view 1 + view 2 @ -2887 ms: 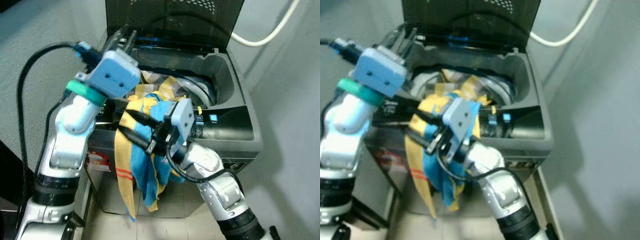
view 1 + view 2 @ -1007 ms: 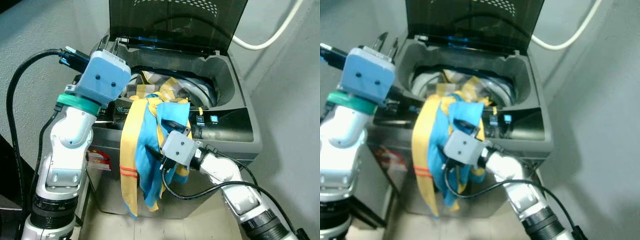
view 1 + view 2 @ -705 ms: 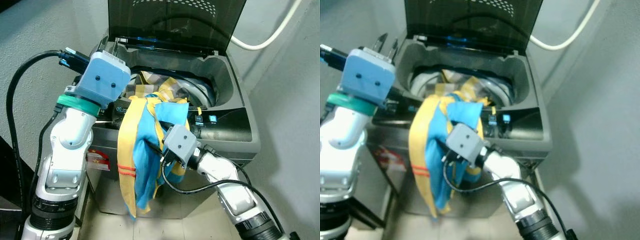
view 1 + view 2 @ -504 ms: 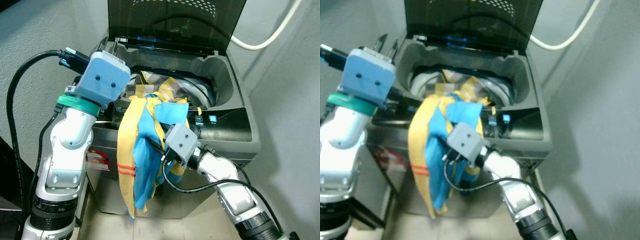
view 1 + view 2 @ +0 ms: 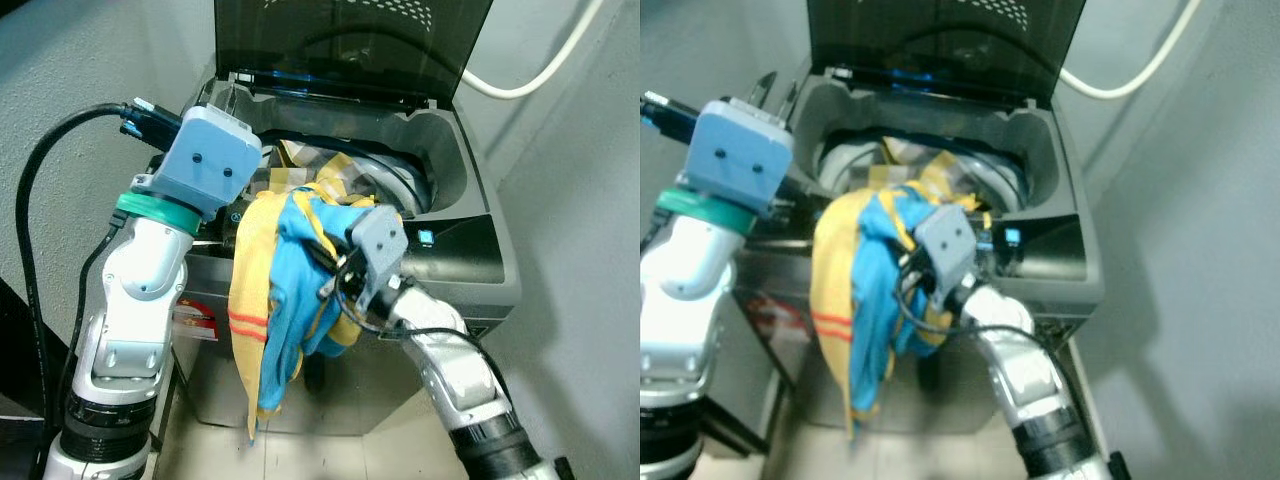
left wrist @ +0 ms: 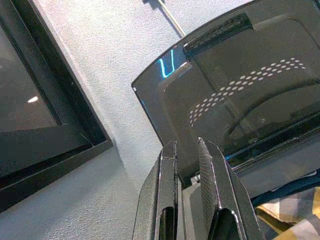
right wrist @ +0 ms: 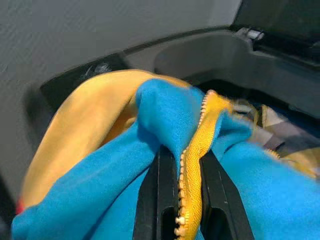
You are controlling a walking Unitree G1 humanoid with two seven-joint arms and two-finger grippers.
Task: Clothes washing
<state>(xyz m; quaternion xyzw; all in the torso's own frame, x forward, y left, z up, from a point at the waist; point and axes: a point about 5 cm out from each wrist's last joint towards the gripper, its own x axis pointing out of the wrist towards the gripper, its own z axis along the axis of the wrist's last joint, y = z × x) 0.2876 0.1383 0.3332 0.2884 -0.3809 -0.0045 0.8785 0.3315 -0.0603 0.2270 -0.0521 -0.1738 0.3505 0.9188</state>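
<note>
— where's the laundry?

— the blue and yellow zip-up garment (image 5: 290, 290) hangs over the front rim of the grey top-loading washing machine (image 5: 470, 215), part already in the tub. my right gripper (image 7: 181, 212) is clamped on its zipper.

— the step?

— loading, i judge. next, carry it over the rim and release. my left gripper (image 6: 192, 195), fingers nearly closed on nothing, hovers by the dark raised lid (image 5: 350, 45).
</note>
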